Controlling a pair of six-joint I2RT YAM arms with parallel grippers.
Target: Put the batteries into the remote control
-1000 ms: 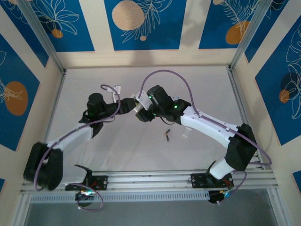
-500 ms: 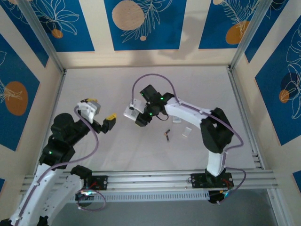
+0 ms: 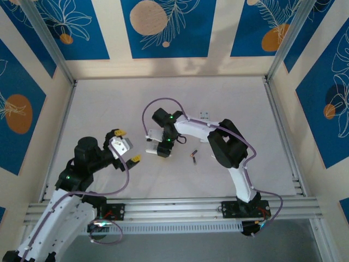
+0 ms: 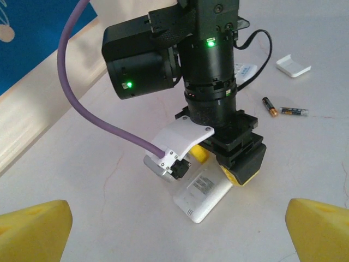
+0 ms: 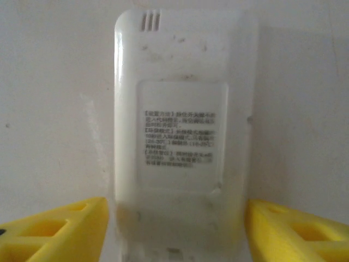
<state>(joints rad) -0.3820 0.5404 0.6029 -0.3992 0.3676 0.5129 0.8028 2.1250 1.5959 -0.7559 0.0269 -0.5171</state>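
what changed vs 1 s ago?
Left hand backed away from the centre, where both hands met, toward its near-left; it is open and empty. Right hand came slightly nearer as its arm folded, and straddles the remote, which lies back-up on the table. Batteries stayed put.

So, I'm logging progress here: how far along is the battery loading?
Done: nothing looks loaded; two batteries lie loose on the table. In hand: the right gripper straddles the white remote, label side up, while the left gripper hangs open. Left: pick up and insert both batteries.
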